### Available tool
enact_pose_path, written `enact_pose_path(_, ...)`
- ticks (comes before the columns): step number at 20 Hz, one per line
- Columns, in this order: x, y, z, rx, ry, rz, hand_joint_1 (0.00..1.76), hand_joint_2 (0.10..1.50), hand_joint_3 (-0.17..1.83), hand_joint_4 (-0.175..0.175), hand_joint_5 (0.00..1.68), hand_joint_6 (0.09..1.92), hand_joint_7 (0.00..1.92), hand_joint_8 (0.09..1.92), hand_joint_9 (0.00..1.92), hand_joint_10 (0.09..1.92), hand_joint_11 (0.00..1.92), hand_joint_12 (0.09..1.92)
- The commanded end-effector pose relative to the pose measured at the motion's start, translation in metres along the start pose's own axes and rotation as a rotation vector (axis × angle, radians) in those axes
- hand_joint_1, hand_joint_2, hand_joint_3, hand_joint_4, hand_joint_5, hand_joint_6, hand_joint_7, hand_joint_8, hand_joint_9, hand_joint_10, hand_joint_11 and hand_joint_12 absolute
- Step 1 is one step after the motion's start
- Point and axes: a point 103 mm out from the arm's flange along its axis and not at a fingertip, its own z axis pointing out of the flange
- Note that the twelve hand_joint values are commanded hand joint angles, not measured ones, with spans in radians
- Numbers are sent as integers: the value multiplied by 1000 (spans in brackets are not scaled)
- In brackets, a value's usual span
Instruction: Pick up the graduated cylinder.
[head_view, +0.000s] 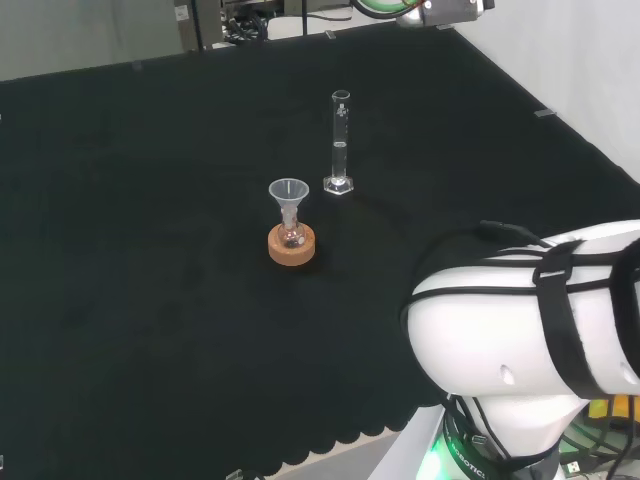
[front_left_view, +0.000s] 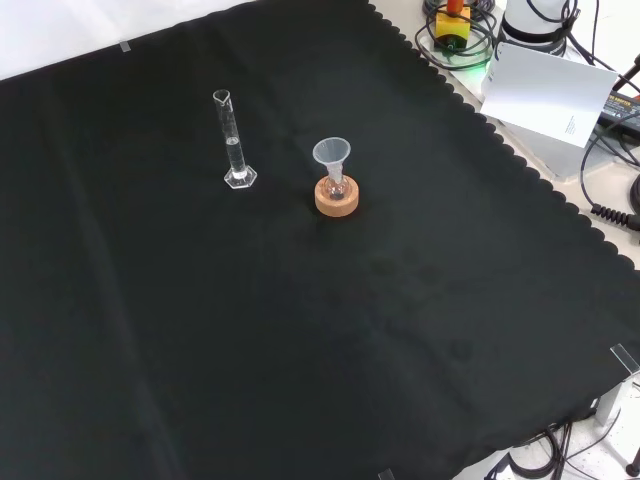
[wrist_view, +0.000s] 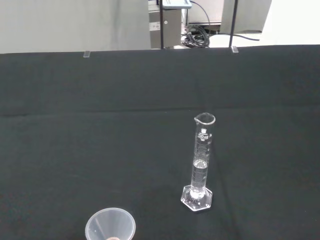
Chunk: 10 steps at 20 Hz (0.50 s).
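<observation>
Hand's fingers and their state cannot be told; the wrist camera looks out across the black cloth (front_left_view: 300, 330).
Nearest in the wrist view sits a clear funnel (wrist_view: 110, 228); beyond it, toward one o'clock, the graduated cylinder (wrist_view: 200, 165) stands free, long axis vertical, hexagonal foot on the cloth, spout up. In the head view it stands at one o'clock from the funnel's cork ring (head_view: 291, 246).

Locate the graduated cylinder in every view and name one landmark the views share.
Head view: graduated cylinder upright, centre, right of the funnel.
Front view: upper left, left of the funnel.
Wrist view: standing beside the funnel, apart from it.
Shared landmark: the funnel.
</observation>
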Motion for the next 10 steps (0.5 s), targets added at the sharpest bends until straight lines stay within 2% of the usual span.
enact_pose_path(1, -16, 14, 28, 25, 3, 52, 20, 1351, 49, -15, 306, 87, 63, 509, 280, 605, 129, 1354)
enact_pose_path(5, -28, 27, 43, 29, 15, 59, 37, 1345, 47, -16, 308, 87, 65, 514, 282, 611, 130, 1356)
enact_pose_path(10, -53, 62, 68, 20, 50, 49, 82, 1322, 37, -19, 316, 87, 83, 527, 303, 624, 143, 1360)
